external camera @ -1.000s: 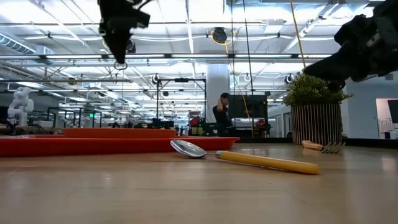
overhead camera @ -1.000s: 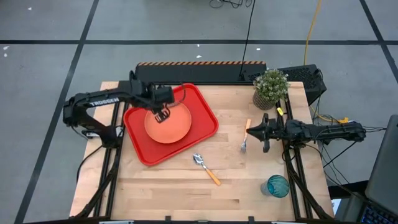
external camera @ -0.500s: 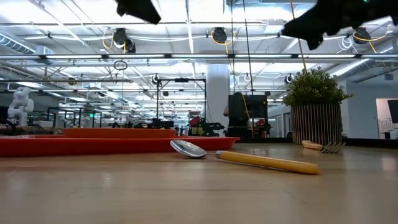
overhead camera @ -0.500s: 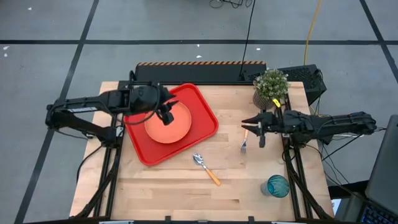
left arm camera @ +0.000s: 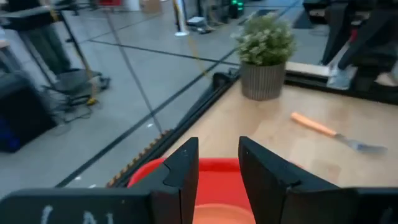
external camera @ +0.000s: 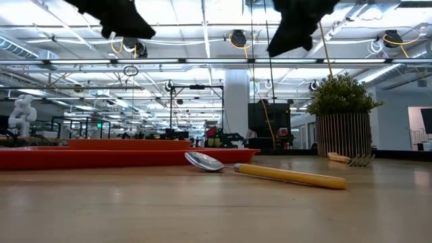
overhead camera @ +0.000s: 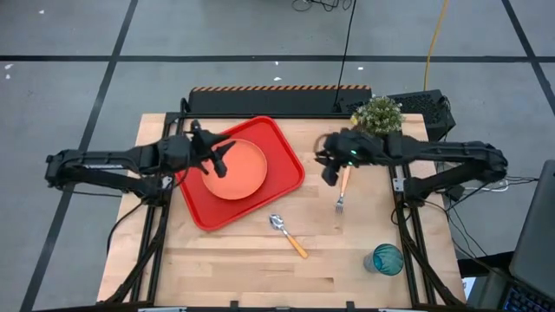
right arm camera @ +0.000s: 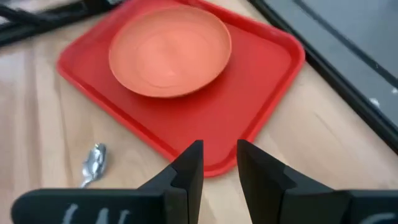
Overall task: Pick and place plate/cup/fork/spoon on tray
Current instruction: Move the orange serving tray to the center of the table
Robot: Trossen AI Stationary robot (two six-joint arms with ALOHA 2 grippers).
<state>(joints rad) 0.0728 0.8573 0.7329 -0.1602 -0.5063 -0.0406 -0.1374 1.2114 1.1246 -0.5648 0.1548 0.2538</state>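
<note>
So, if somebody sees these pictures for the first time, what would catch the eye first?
Most likely the big red tray at the table's back left, with the round orange plate lying in it. Next, the two dark arms above the table: the left gripper over the plate's edge, the right gripper above the fork, both empty.

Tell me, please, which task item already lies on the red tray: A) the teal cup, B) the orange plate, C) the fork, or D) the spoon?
B: the orange plate sits on the red tray, while the fork, the spoon and the teal cup are all on the bare wooden table.
</note>
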